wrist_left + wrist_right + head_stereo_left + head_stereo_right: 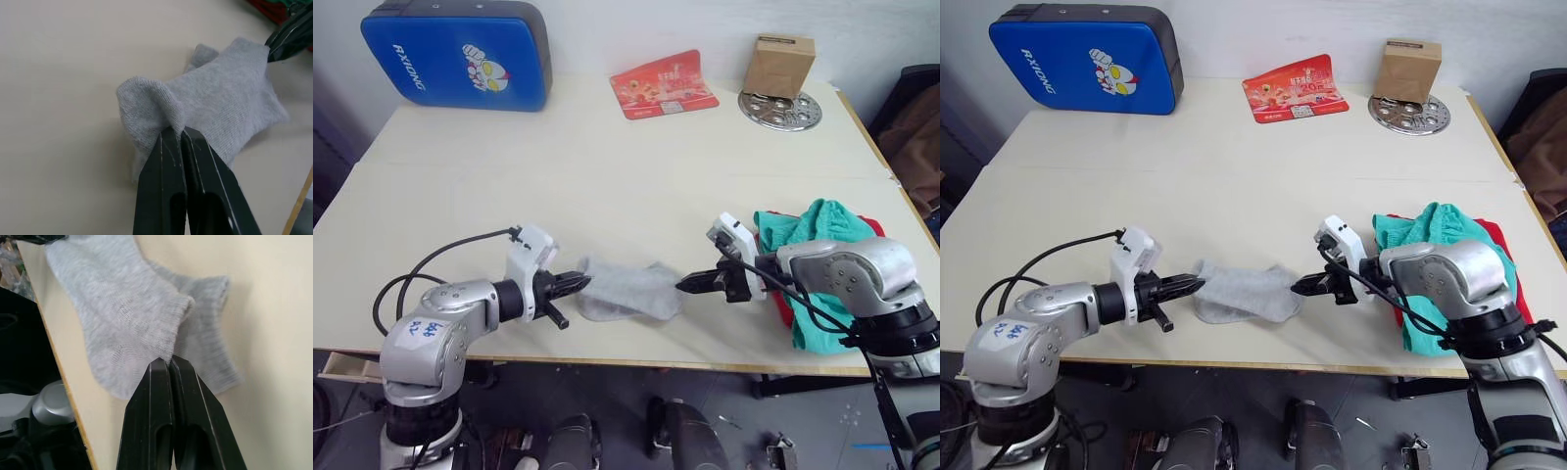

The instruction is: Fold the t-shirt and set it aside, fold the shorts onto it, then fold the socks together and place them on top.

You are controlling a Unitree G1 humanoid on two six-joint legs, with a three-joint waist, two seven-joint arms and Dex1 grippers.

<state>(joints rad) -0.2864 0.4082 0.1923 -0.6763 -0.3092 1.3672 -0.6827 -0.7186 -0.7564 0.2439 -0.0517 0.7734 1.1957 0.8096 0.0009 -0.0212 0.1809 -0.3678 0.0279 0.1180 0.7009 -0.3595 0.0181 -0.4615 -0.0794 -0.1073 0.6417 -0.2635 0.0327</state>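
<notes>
Two grey socks (628,290) lie overlapped on the surface (607,166) — left hand (576,281) clamped on one end, right hand (688,284) pinching the other; one shorts (813,235) atop one t-shirt (1506,257).

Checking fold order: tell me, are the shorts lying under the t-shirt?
No, the teal shorts lie on top of the red t-shirt.

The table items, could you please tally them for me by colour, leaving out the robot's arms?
Red: 2, the t-shirt and the printed card
Teal: 1, the shorts
Grey: 2, the socks, one lying over the other
Blue: 1, the padded case
Brown: 1, the cardboard box
Silver: 1, the metal disc
Total: 8
</notes>
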